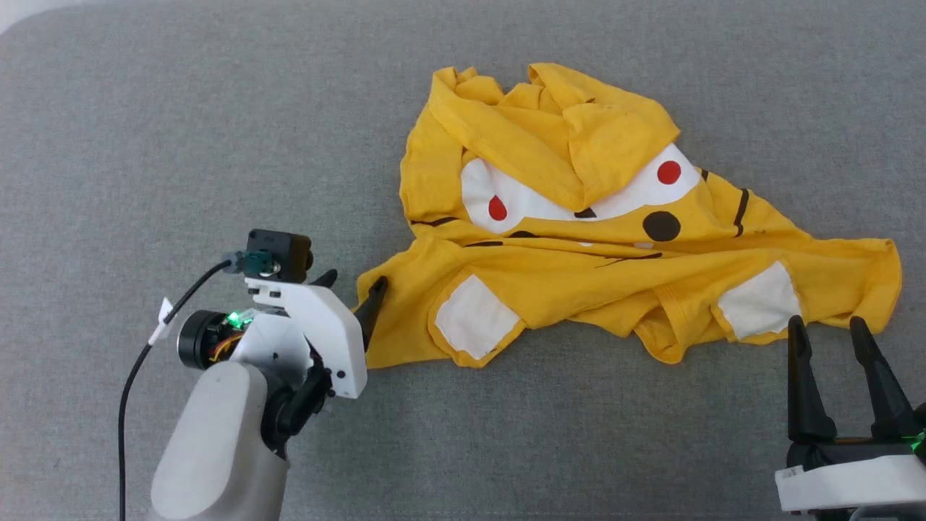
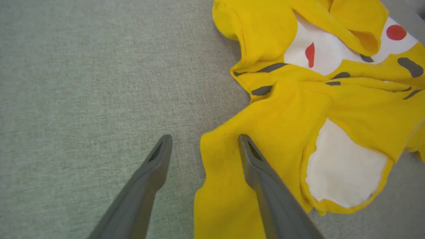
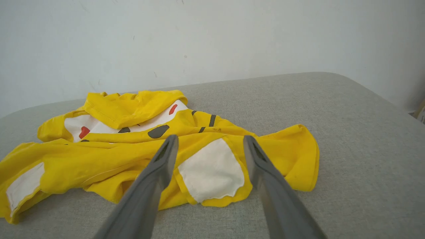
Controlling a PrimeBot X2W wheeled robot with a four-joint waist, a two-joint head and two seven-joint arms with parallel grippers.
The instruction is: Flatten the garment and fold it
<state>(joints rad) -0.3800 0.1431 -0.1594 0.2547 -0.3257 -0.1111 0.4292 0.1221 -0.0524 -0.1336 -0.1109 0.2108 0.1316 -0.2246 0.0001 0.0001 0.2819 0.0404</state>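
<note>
Right, my left gripper (image 1: 356, 278) is hanging with fingers spread wide, straddling the nine o'clock edge of the garment (image 1: 579, 268): one finger is over yellow cloth, the other over the bare grey surface (image 1: 181, 130). My right gripper (image 1: 826, 323) is waiting spread too, just short of the hem at five o'clock, pinching nothing. The garment is lying crumpled centre-right, its top flopping down over the printed face. Open room is stretching out at nine and six o'clock.
</note>
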